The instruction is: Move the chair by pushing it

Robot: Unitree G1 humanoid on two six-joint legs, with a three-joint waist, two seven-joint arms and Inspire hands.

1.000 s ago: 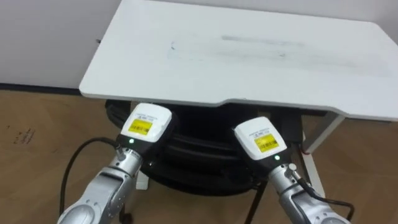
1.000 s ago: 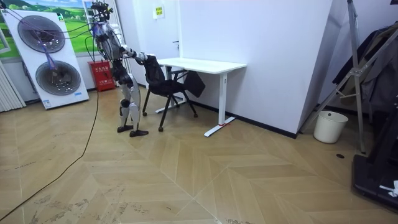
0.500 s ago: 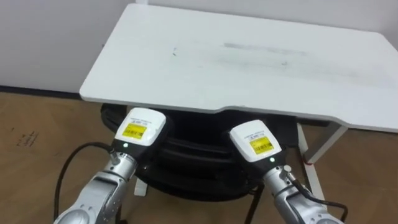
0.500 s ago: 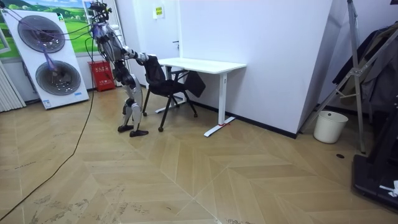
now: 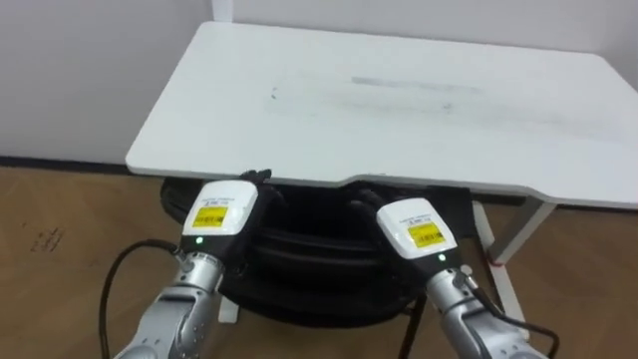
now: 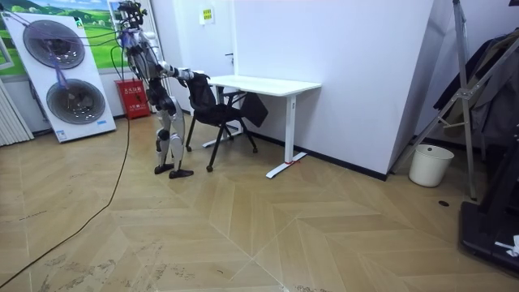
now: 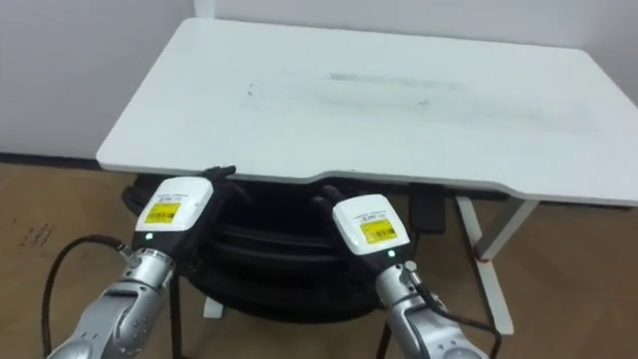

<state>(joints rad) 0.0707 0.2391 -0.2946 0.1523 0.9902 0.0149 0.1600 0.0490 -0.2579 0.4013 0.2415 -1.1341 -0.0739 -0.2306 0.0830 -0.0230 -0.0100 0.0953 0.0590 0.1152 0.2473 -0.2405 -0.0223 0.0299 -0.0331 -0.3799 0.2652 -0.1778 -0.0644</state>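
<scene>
Chair mostly hidden under desk — backrest at 6 o'clock, running 9-to-3, seat facing 12. Left hand, right hand at backrest — fingers partly in view, grip opening.

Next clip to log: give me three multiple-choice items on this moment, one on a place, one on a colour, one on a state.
1. Where is the chair?
A. On top of the desk
B. Tipped over on the floor
C. Partly under the desk

2. What colour is the desk top?
A. Black
B. White
C. Red

3. How are the robot's hands placed?
A. Left hand and right hand both at the chair's back
B. One hand flat on the desk
C. Both raised overhead

Answers:
1. C, since the eye views show the dark chair reaching in beneath the desk's front edge.
2. B, as the top is white in every view.
3. A, because both hands sit side by side against the chair's back, just below the desk edge.
</scene>
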